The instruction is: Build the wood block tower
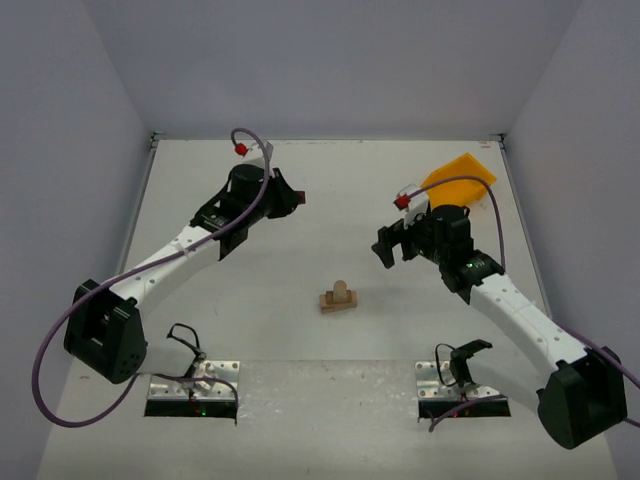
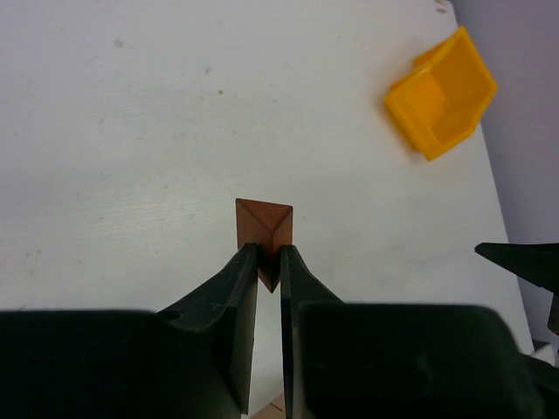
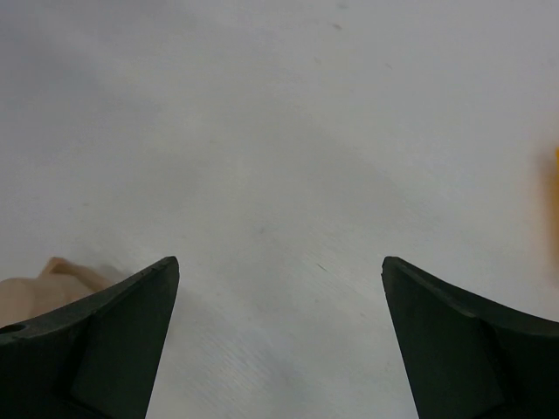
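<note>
Nearest the bases, at the middle of the surface (image 1: 250,300), the tower (image 1: 339,297) is seen part-built: pale blocks are stacked, with what looks like a rounded piece on top. Further out on the right, the right jaws are spread wide and empty. Further still on the left, the brown block (image 2: 264,229) is pinched between the nearly shut left jaws, well apart from the tower. The bin (image 1: 465,170) lies at the far right. Carrying is judged the step in hand; next, the block must be handed over to the right jaws above the middle of the surface.
</note>
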